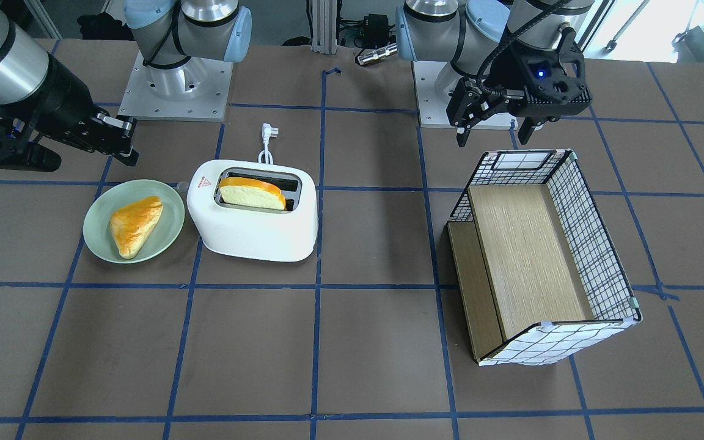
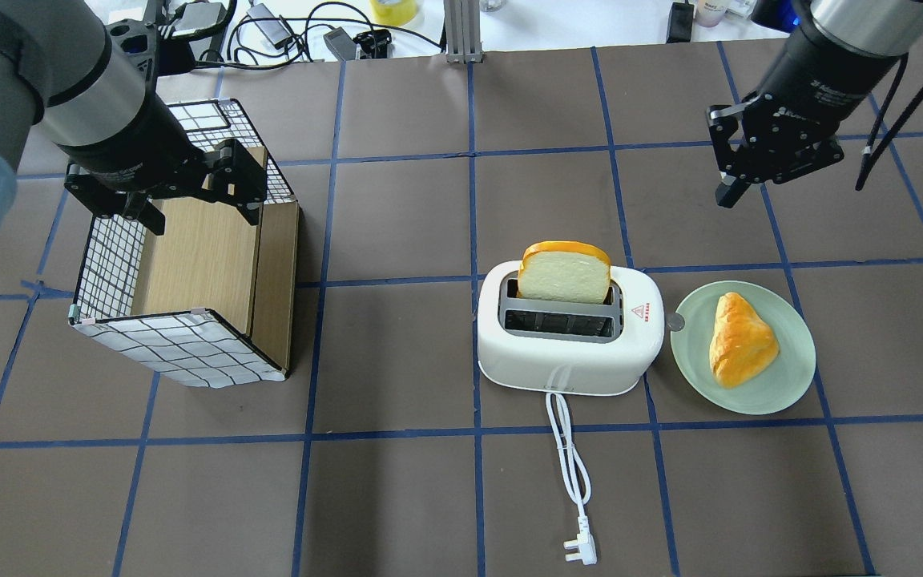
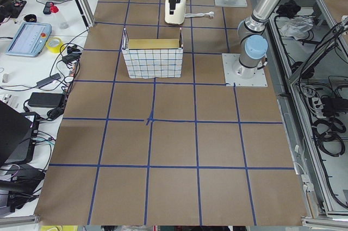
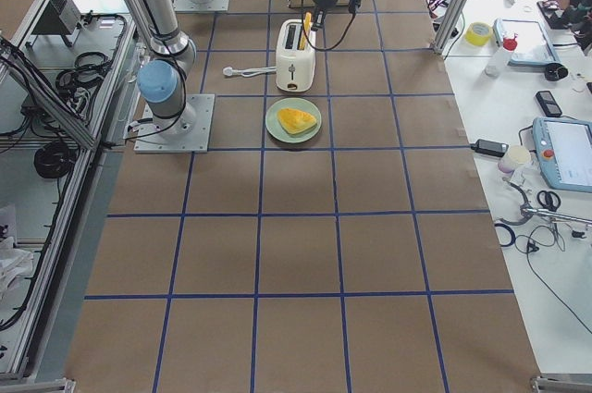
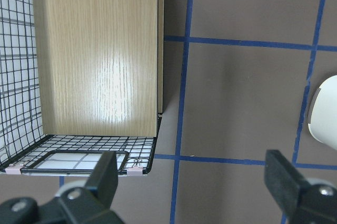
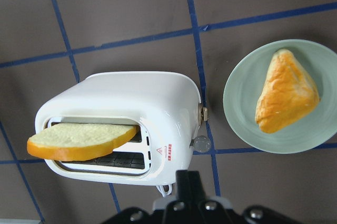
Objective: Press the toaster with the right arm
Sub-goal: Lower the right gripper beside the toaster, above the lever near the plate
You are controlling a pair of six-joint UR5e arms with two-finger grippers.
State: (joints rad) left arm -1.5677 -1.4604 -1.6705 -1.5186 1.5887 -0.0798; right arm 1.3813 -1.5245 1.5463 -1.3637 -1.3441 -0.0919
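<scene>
Tabletop (image 2: 397,481) toaster's (image 2: 570,361) long axis crosswise, lever (image 2: 675,321) facing plate (image 2: 790,385)

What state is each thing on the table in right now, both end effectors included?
toaster, upright, unplugged, one slot filled, other empty.
bread slice, standing high out of its slot.
plug, loose on the table.
green plate, holding one pastry.
basket, empty.
right end effector, shut, empty, off the toaster.
left end effector, open, empty, near the basket.

A green plate (image 2: 786,386) holding a triangular golden pastry (image 2: 740,340) rests on the bench (image 2: 397,481), well apart from the checked basket (image 2: 181,349).
</scene>
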